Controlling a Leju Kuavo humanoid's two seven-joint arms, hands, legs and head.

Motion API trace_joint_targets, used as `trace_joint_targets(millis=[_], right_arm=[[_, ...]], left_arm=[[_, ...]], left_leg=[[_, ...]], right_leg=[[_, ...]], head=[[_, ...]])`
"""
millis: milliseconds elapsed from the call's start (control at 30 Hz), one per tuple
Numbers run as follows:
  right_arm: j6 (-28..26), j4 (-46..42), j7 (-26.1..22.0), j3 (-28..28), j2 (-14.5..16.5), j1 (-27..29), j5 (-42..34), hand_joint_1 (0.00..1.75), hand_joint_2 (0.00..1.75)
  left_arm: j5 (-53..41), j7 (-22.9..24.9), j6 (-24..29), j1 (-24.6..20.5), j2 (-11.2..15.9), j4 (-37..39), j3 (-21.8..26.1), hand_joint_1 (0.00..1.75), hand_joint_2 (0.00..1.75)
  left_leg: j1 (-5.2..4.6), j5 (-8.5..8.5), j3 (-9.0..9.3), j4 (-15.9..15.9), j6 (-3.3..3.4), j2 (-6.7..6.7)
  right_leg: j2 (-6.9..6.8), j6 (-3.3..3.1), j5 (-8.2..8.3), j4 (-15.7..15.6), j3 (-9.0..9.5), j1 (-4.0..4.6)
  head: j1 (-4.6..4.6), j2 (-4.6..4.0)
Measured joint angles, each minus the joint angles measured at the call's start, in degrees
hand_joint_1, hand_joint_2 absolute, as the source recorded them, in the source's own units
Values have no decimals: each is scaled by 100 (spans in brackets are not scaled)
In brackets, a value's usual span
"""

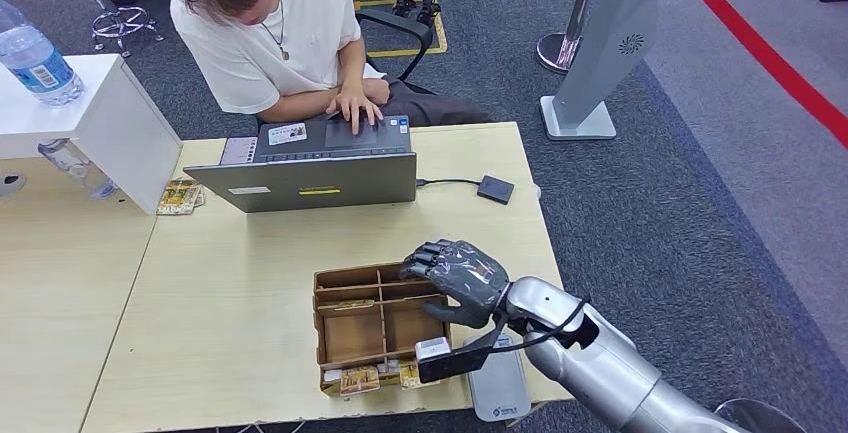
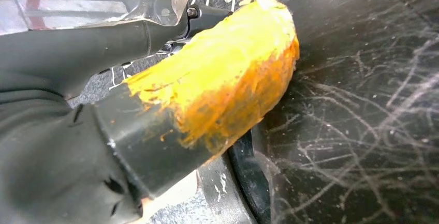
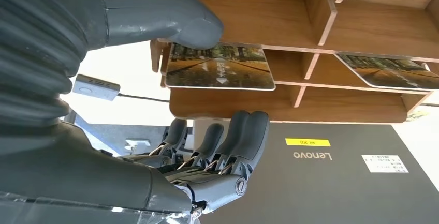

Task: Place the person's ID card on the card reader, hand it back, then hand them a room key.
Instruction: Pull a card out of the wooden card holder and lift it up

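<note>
On the desk (image 1: 230, 313), going from left to right, we first see the open laptop (image 1: 315, 181) at the far side, where the person (image 1: 270, 33) types; one ID card (image 1: 287, 134) lies on its left corner, we think left there after the reading. Nearer stands one wooden tray (image 1: 375, 325) with room key cards (image 3: 220, 66) kept in its compartments; we count two clearly from the right wrist. Our right hand (image 1: 455, 275) hovers over the tray's far right part, fingers curled, thumb above one card, nothing gripped yet. One small black card reader (image 1: 495, 189) sits right of the laptop. The left hand we cannot tell.
</note>
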Motion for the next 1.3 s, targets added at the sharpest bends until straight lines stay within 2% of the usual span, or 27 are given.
trace_joint_targets(millis=[100,233,267,567,933,1067,1300], right_arm=[[-28,-18,2,-25,-32,23,0,79,175],[-56,-52,2,-71,-74,54,-1,142,175],[-60,-59,2,-84,-81,57,-2,146,175],[-73,-135,2,-157,-107,70,-7,157,175],[-57,-156,1,-161,-107,83,-2,159,175],[-66,-163,-14,-161,-107,82,4,171,175],[-313,-327,-98,-230,-97,85,-11,175,175]], left_arm=[[-27,-19,1,-12,0,0,-27,0,0],[-58,-46,2,-29,0,0,-62,0,0],[-71,-50,2,-33,0,0,-69,0,0],[-155,-80,3,-67,-8,0,-140,0,0],[-287,-149,1,-105,-17,0,-192,0,0],[-316,-163,1,-114,-19,0,-202,0,0],[-345,-179,3,-117,-21,0,-210,0,0]], left_leg=[[0,0,0,0,0,0],[0,0,0,0,0,0],[0,0,0,0,0,0],[0,0,0,0,0,0],[0,0,-1,0,1,1],[0,2,-2,0,3,0],[0,2,-6,0,3,-1]], right_leg=[[0,0,0,0,0,0],[0,0,0,0,0,0],[0,0,0,0,0,0],[-1,0,0,0,0,0],[-1,0,0,0,0,0],[-2,0,0,0,0,0],[-4,0,0,0,0,0]], head=[[0,0],[1,0],[1,0],[0,0],[1,0],[0,0],[1,0]])
